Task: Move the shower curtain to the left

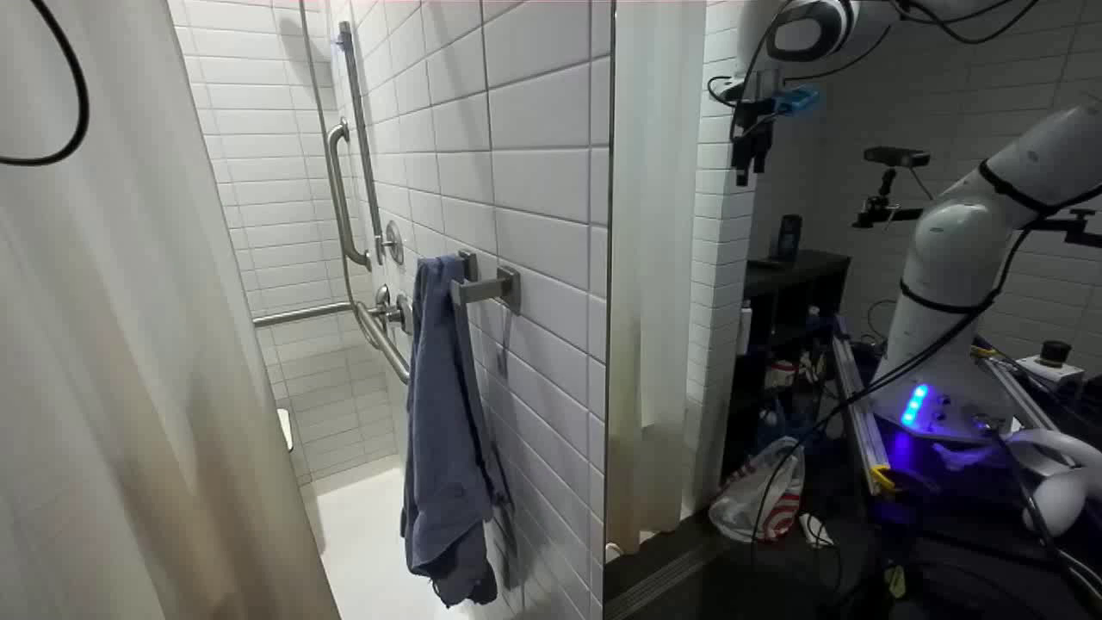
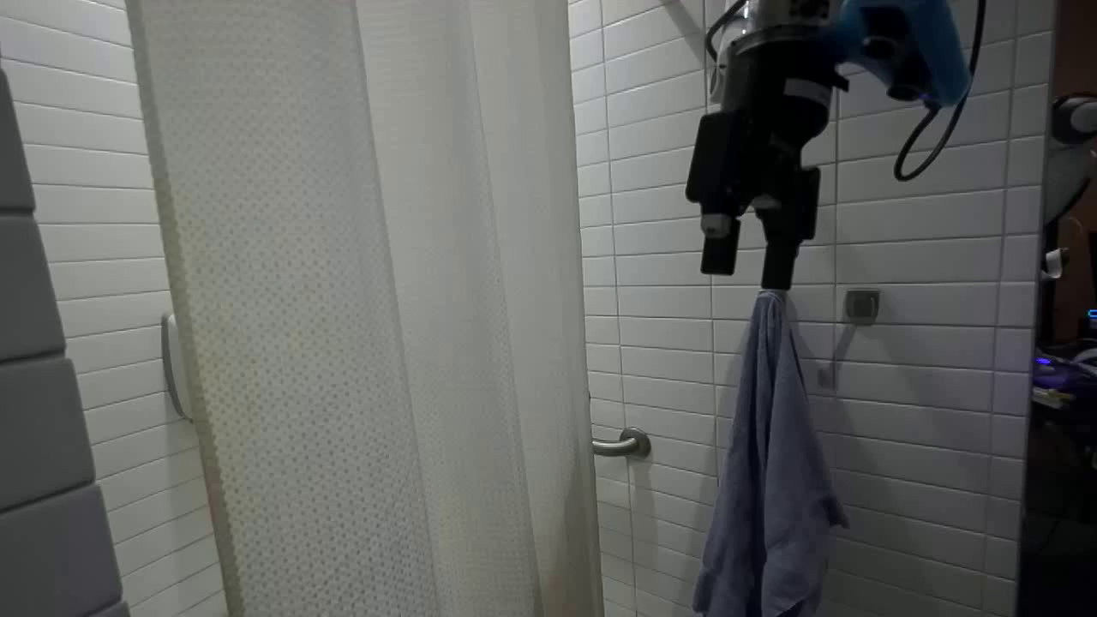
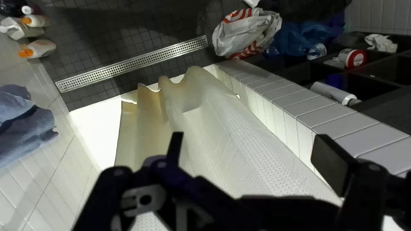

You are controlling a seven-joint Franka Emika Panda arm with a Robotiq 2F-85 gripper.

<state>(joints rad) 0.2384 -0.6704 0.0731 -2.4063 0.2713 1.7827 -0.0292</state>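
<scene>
The arm [image 1: 937, 267] is white and smoothly rounded, with dark bands [image 1: 941, 305] round it at two and six o'clock of its bulging joint [image 1: 956, 226]. I see black cables [image 1: 938, 346] running along it, and at nine o'clock on the base [image 1: 964, 409] a row of lights [image 1: 914, 405] shining blue. The gripper [image 2: 748, 281] is black and angular, its fingers [image 2: 719, 248] square-ended, a pale rectangular patch [image 2: 807, 92] on its cuff [image 2: 771, 77]. At the gripper's two o'clock sits a blue housing [image 2: 908, 51], a black cord [image 2: 900, 176] looping at six. The wrist view shows a grey metal link [image 3: 156, 193] with a dark round hole [image 3: 145, 200].
</scene>
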